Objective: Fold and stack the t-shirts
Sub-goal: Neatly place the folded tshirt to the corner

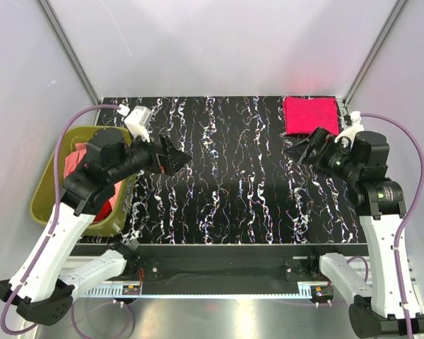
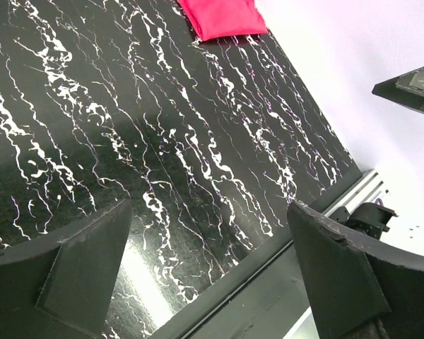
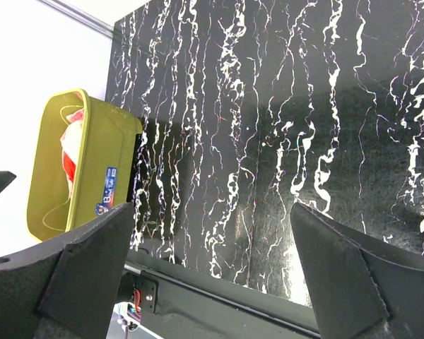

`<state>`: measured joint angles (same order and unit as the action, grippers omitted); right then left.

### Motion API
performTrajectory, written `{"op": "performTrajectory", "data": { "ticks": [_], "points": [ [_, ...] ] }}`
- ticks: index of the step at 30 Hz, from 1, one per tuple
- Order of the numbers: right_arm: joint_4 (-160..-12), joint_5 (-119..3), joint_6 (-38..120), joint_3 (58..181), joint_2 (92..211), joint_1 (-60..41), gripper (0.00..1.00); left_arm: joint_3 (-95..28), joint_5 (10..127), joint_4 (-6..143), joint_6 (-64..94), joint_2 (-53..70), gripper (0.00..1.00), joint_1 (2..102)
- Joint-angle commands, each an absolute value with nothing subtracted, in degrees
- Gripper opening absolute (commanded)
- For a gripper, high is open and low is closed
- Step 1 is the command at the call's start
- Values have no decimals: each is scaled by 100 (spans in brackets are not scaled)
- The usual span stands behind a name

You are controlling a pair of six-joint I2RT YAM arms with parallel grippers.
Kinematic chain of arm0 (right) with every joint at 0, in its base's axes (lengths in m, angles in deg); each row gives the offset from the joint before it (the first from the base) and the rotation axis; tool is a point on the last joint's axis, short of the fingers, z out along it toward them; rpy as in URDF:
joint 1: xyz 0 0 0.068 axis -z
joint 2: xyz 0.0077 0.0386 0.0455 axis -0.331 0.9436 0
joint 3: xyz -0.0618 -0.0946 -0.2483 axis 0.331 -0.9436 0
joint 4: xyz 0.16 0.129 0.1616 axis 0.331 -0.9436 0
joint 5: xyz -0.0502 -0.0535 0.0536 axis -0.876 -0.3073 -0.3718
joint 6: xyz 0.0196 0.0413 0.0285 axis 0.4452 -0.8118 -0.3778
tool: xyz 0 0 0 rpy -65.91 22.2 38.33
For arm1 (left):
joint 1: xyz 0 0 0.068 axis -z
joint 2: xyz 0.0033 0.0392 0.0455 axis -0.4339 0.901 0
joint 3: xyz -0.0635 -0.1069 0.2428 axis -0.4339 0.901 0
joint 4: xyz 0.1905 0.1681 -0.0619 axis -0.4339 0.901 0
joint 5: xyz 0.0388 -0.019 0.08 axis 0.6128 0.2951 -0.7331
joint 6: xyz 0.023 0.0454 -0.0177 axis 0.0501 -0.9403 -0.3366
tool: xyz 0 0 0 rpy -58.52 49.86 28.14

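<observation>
A folded magenta-pink t-shirt [image 1: 311, 115] lies flat at the far right corner of the black marbled table [image 1: 240, 183]; it also shows in the left wrist view [image 2: 222, 18]. More shirts, red and pale salmon-pink [image 1: 76, 164], lie crumpled in the olive-green tub [image 1: 46, 201], also seen in the right wrist view [image 3: 71, 145]. My left gripper [image 1: 177, 159] is open and empty above the table's left part, next to the tub. My right gripper [image 1: 302, 150] is open and empty just in front of the folded shirt.
The olive-green tub [image 3: 92, 176] stands on the table at its left edge. White walls and metal frame posts enclose the table at the back and sides. A metal rail [image 1: 219, 272] runs along the near edge between the arm bases.
</observation>
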<state>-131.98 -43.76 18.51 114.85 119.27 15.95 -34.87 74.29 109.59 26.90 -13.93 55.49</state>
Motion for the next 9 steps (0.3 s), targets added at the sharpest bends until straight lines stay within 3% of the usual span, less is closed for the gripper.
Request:
{"op": "performTrajectory", "data": {
  "ticks": [1, 9],
  "points": [
    [-13031, -4208, 1745, 11386, 11779, 1573, 100, -3464, 7589, 10624, 2601, -1460, 99, 5533],
    [-13022, -4146, 1683, 11227, 11647, 1573, 100, -3376, 7615, 10563, 2636, -1469, 99, 5533]
  ]
}}
